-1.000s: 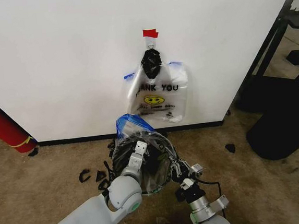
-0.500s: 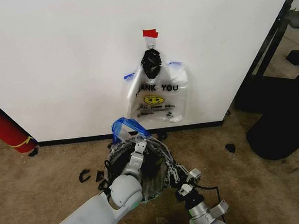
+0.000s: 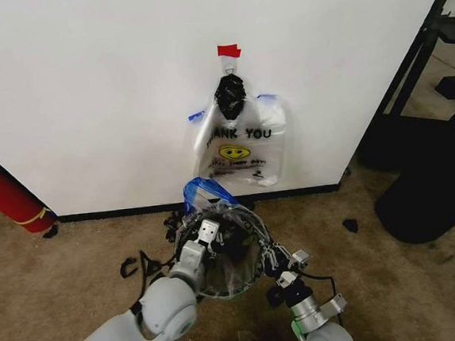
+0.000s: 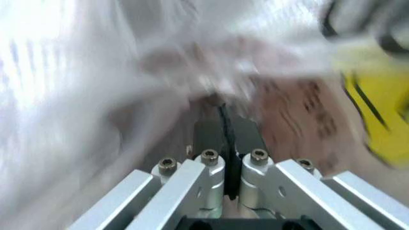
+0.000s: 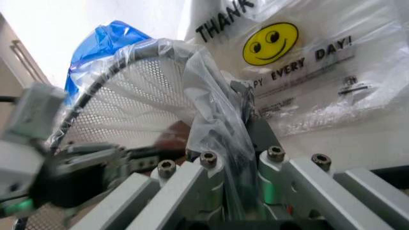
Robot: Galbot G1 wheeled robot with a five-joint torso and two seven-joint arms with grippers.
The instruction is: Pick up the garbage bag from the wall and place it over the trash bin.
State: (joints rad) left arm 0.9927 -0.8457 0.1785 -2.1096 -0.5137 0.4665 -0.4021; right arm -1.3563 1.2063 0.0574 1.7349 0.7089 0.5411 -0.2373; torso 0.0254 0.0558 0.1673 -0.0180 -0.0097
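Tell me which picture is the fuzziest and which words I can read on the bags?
The left wrist view is the fuzziest: the garbage bag smears into white streaks past the left gripper, whose jaws are shut. The right wrist view is sharper: the right gripper pinches plastic, and the bunch of bags reads "EVERY DAY!". The head view is clear and evenly lit; "YOU" shows against the wall.

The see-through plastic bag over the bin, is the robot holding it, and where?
Yes. Both grippers pinch the thin see-through garbage bag: the right gripper on film at the mesh trash bin's rim, the left gripper on film inside.
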